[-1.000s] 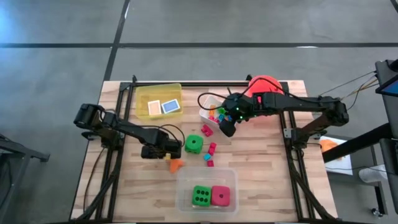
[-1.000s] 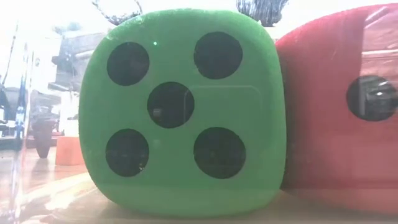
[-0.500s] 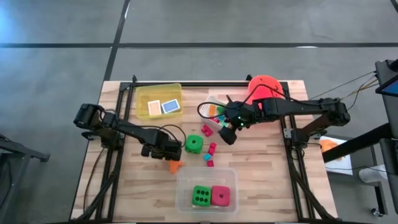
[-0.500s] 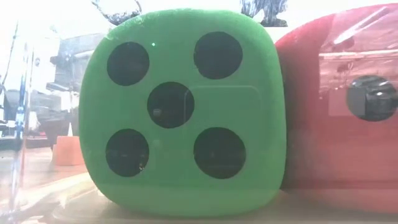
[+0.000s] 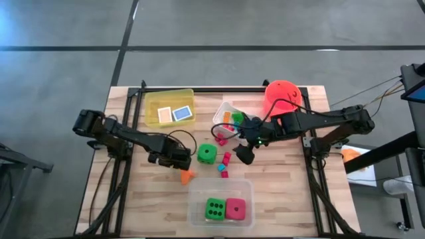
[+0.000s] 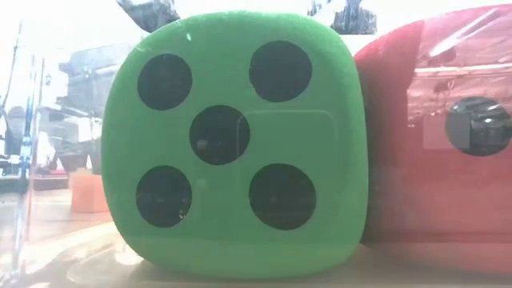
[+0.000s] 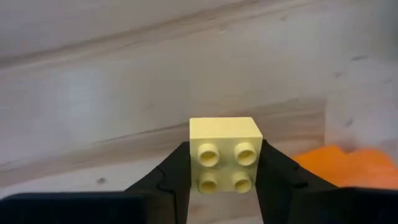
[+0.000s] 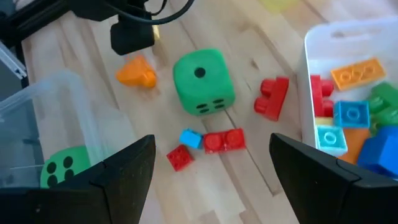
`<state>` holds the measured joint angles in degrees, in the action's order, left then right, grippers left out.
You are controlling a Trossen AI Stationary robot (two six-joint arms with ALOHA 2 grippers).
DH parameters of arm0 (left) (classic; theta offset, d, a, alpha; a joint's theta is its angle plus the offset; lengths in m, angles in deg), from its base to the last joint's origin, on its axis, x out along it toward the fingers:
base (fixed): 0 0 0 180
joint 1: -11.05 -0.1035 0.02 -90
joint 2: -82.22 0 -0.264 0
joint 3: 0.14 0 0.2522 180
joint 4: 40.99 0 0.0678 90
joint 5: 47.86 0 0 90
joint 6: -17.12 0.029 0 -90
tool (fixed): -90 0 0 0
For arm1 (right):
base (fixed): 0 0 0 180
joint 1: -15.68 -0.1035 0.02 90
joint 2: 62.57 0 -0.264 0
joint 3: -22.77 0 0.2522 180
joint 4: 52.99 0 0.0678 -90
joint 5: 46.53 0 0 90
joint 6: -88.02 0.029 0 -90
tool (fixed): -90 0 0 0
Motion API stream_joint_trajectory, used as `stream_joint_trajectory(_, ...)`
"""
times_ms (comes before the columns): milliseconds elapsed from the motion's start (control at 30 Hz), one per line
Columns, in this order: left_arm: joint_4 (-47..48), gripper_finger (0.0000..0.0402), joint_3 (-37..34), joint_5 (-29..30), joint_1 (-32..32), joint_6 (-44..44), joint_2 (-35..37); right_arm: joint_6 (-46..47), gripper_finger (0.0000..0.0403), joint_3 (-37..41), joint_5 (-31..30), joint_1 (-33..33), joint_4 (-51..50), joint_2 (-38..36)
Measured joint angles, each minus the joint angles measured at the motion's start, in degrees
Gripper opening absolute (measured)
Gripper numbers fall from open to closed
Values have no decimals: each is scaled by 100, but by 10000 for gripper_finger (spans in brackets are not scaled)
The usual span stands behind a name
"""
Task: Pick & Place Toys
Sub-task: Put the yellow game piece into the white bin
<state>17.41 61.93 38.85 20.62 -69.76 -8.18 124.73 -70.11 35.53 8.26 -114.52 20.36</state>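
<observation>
this looked like a robotics lab or test workshop rather than a home. a wooden butcher-block surface [image 5: 279, 179] sat on a black metal frame [image 5: 126, 99] in the middle of a bare grey concrete floor [image 5: 212, 26] marked with dark lines. two dark robot arms were bolted to the frame's sides, with cables [image 5: 372, 96] trailing off towards equipment at the edge of the high view. sorting tubs and toy blocks were laid out like a staged trial. the low view's background was blurred, showing only dim cluttered shapes.
</observation>
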Motion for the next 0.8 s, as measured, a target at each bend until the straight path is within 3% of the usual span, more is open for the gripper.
stream_joint_trajectory(267,-169,121,0,380,0,164,1194,-710,309,-475,-631,-481,23,-7)
stream_joint_trajectory(467,-2033,121,5,567,-25,749,2010,-1147,309,-901,-1690,-904,57,-7)
stream_joint_trajectory(600,-3382,121,13,581,-162,1217,2193,-1140,309,-1102,-2220,-1115,97,-7)
stream_joint_trajectory(800,-4788,121,74,-6,-503,1559,2113,-1148,309,-1121,-2417,-1250,590,-7)
